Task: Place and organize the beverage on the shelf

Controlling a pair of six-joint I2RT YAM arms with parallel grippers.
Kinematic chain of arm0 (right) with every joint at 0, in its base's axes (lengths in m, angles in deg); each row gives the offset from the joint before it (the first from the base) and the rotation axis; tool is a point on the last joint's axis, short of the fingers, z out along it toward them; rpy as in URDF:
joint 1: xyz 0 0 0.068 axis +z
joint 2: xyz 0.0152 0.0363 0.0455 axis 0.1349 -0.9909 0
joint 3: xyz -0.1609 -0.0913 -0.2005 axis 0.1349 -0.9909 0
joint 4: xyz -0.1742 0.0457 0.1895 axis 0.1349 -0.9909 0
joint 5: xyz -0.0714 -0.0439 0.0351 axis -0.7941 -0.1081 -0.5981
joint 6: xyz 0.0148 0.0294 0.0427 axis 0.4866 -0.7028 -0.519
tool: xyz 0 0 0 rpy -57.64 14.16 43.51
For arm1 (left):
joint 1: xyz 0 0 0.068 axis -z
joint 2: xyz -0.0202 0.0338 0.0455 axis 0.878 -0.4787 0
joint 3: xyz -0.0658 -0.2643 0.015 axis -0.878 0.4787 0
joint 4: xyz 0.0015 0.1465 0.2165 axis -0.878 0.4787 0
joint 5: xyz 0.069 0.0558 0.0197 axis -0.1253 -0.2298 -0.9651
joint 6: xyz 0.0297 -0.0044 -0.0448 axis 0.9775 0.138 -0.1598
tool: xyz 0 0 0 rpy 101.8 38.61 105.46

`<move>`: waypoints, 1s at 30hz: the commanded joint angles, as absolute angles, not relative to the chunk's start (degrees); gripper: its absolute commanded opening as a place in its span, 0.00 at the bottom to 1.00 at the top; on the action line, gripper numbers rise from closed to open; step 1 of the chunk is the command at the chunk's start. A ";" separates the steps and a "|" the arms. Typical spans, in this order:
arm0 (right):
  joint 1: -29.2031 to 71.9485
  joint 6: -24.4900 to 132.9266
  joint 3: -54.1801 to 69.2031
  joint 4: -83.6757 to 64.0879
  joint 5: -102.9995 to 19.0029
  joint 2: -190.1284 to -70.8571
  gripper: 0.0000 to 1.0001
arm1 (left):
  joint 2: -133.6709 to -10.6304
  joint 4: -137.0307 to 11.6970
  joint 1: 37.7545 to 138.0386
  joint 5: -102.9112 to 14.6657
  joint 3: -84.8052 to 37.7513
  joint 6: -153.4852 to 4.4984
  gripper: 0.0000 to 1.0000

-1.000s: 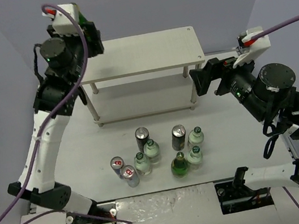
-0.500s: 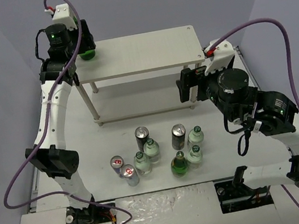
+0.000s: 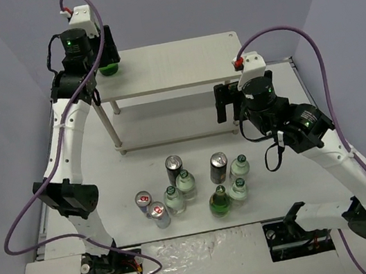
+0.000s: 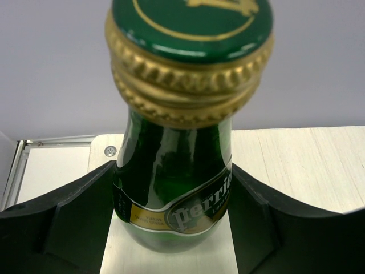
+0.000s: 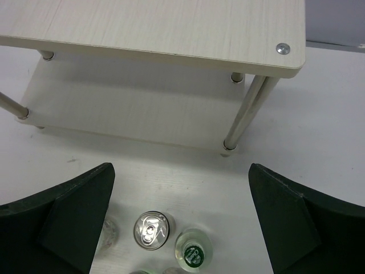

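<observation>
My left gripper (image 3: 106,57) is shut on a dark-green glass bottle (image 3: 109,67) that stands on the back left corner of the shelf's pale top board (image 3: 178,64). In the left wrist view the bottle (image 4: 177,171) sits between both fingers, its base on the board (image 4: 296,165). My right gripper (image 3: 228,103) is open and empty, hanging in front of the shelf's right front leg. The other drinks stand in a group on the table: two black cans (image 3: 174,167), a second dark-green bottle (image 3: 219,202), several clear green-capped bottles (image 3: 186,182) and two silver-red cans (image 3: 158,213).
The right wrist view looks down on the shelf's right corner (image 5: 279,48), its lower tier (image 5: 137,108), a black can top (image 5: 151,230) and a clear bottle's cap (image 5: 194,252). White table (image 3: 293,125) lies right of the shelf.
My left gripper has brought the dark-green bottle over and down onto the shelf top's back left corner. My right arm has swung left, toward the shelf's front right leg.
</observation>
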State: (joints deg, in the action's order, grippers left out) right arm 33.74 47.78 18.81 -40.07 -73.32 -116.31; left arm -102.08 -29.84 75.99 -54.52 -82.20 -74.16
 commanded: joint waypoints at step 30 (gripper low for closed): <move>44.69 39.26 7.91 -53.48 -56.23 -109.26 0.81 | -76.40 -34.03 88.90 -73.29 -72.39 -64.14 0.94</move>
